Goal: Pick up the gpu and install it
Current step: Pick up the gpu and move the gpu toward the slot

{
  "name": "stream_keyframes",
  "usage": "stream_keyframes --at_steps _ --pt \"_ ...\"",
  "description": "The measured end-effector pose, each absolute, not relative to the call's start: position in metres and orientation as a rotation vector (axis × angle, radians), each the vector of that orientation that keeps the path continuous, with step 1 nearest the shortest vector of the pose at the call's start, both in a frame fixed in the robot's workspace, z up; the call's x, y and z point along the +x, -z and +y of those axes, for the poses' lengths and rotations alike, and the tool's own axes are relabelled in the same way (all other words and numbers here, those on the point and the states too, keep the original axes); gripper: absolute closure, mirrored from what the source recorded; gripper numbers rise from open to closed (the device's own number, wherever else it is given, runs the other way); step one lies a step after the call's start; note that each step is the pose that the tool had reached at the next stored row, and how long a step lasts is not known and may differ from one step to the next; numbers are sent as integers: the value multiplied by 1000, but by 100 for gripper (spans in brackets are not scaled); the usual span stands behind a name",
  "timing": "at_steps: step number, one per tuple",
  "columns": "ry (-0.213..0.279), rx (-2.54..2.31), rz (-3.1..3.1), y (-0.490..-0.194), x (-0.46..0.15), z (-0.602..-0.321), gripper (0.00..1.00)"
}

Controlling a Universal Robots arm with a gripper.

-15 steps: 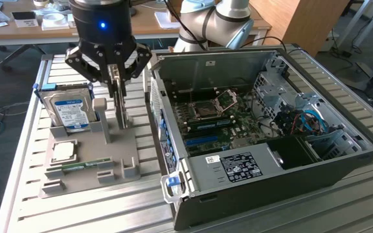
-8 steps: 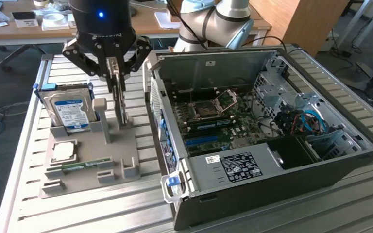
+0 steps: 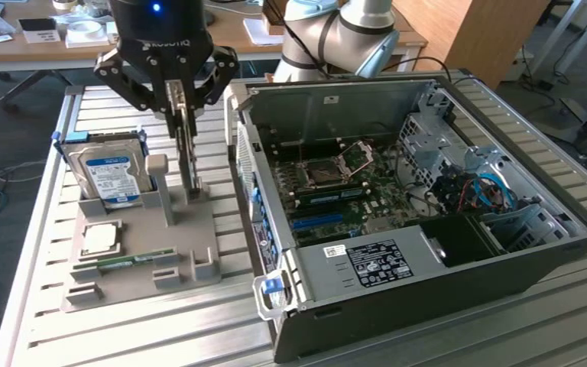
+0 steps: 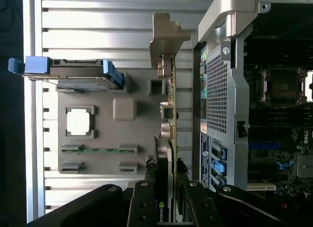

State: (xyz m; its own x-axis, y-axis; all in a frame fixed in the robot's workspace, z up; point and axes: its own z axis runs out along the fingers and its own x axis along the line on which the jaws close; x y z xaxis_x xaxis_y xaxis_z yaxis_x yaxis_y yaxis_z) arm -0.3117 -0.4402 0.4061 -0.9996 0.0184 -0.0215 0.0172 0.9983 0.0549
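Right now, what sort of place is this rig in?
Most likely a robotics lab or workshop: an open computer case sits on a slatted metal table beside a grey fixture tray holding a hard drive, with cluttered desks behind.

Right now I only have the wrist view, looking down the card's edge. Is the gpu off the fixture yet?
Observer: No. Seen from the side, the gpu stands upright with its lower end down in the grey fixture.
Operator: Where on it is the end effector?
Observer: The end effector is closed on the card's upper part, well above the fixture.
Operator: Anything loose inside the case?
Observer: A bundle of blue cables lies at the end of the case towards the exterior view's right, by the drive bays.
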Motion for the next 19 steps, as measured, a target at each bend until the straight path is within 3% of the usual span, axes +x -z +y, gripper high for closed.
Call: stream_keyframes --at_steps 19 --pt "-83 28 3118 -417 -306 -440 74"
